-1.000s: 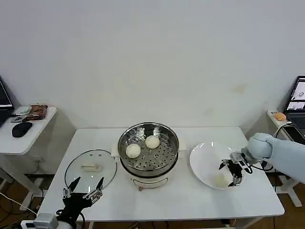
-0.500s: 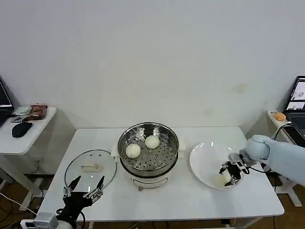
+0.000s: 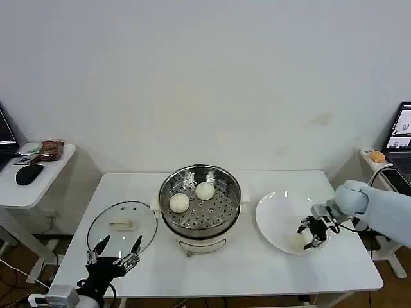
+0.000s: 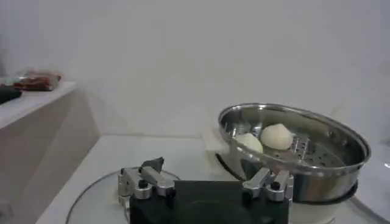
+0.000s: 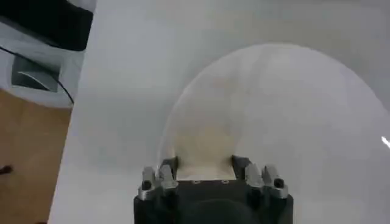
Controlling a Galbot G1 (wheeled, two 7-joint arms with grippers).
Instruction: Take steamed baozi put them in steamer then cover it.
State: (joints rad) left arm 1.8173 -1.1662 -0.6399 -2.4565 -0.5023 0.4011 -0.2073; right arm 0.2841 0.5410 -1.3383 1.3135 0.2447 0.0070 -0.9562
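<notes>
No readable writing was seen. Two smooth cream baozi [image 3: 191,197] lay in the shiny steamer [image 3: 200,200]. A third baozi [image 3: 297,241] on the white plate [image 3: 276,218] was straddled by the right gripper [image 3: 310,235], fingers spread. The left gripper [image 3: 114,251], spread, was parked near the glass cover [image 3: 122,226].
</notes>
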